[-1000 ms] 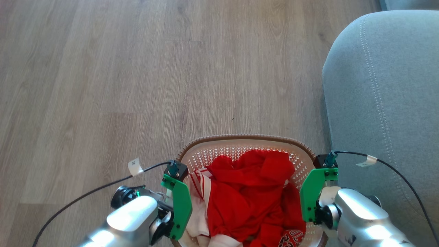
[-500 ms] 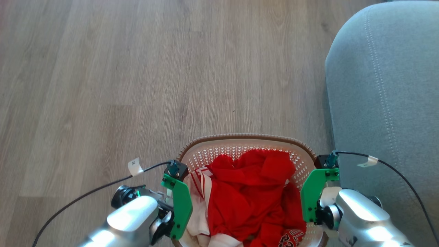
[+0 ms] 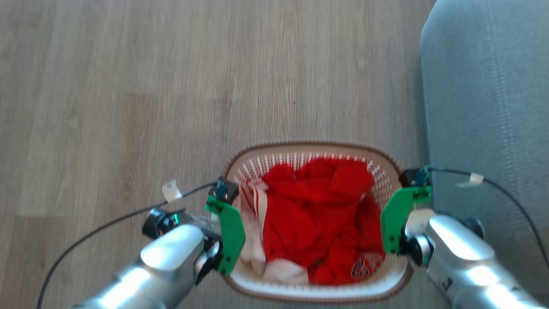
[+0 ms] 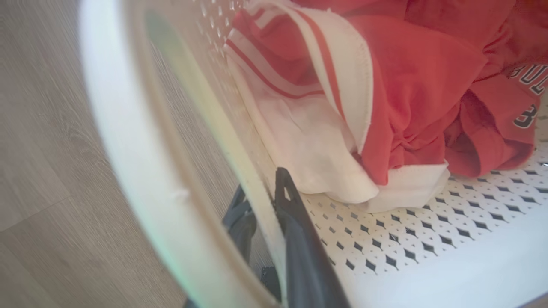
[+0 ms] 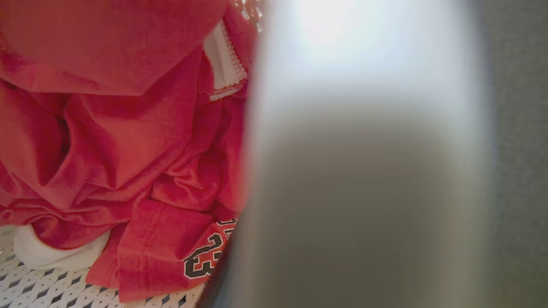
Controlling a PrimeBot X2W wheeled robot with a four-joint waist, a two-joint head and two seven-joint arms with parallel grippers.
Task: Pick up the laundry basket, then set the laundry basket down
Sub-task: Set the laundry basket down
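The left gripper (image 4: 260,190) is closed over the laundry basket (image 3: 309,144); one dark finger (image 4: 299,244) lies inside the perforated wall and the other outside it, at the bottom centre of the left wrist view. The right gripper (image 3: 396,223) sits at the basket's opposite side, but a blurred pale band covers its fingers in the right wrist view, so its opening cannot be told. The basket fills the lower centre of the head view: a white rounded-rectangular tub with diamond holes and a brown braided-look rim. Crumpled red clothes (image 3: 319,214) with black-and-white lettering fill it, a white red-striped garment (image 3: 254,201) at their left. Wood floor (image 3: 128,86) lies around it, with a grey sofa (image 3: 484,107) just to the right.
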